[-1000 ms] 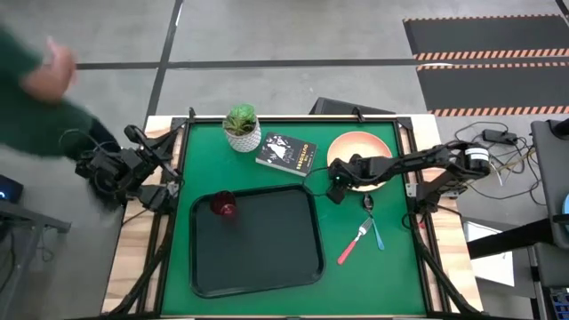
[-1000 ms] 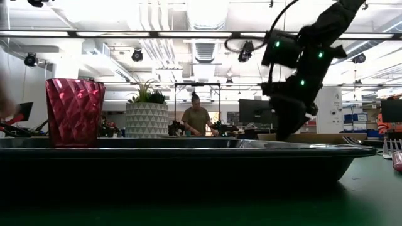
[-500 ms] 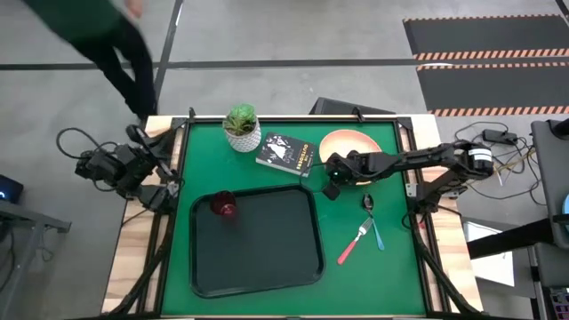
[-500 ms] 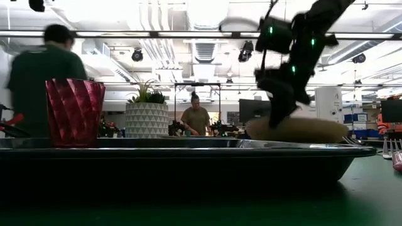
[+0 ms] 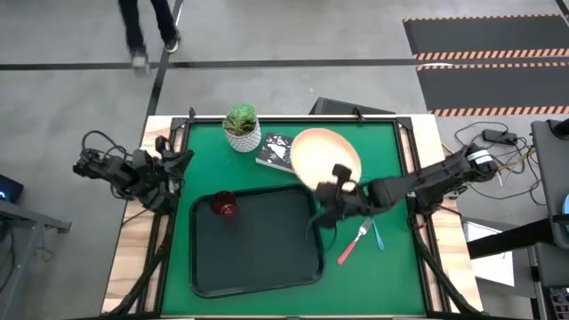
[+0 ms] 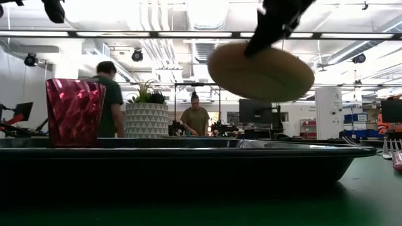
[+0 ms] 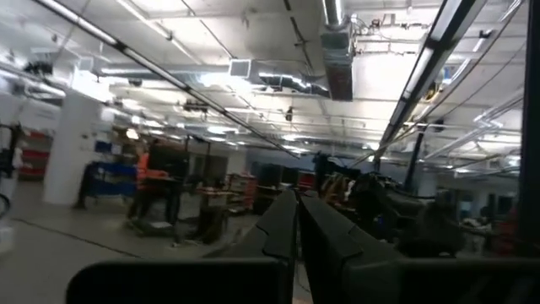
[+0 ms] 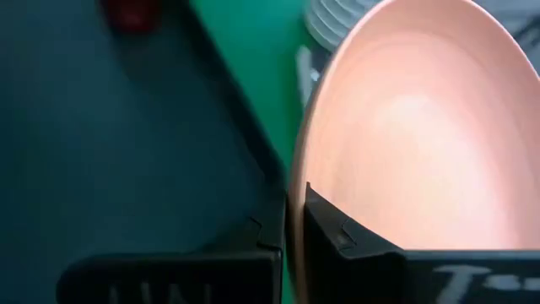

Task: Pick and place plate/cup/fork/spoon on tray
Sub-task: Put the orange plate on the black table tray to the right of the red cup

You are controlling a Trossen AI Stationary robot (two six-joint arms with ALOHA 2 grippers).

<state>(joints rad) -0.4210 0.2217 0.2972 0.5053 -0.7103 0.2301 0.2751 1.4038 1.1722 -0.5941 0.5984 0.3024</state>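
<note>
Table: plate (image 5: 324, 155) now lifted clear, tilted beside tray (image 5: 256, 276).
Right gripper (image 5: 335, 191): clamped on plate rim.
Left gripper (image 7: 297, 228): fingers together, empty.

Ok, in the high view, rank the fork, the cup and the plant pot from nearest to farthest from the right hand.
Measured from the right hand, which grips the plate at the tray's right edge:
1. Fork, just to its right on the green mat.
2. Cup, across the tray in its far-left corner.
3. Plant pot, at the table's far edge, left of the book.
</note>
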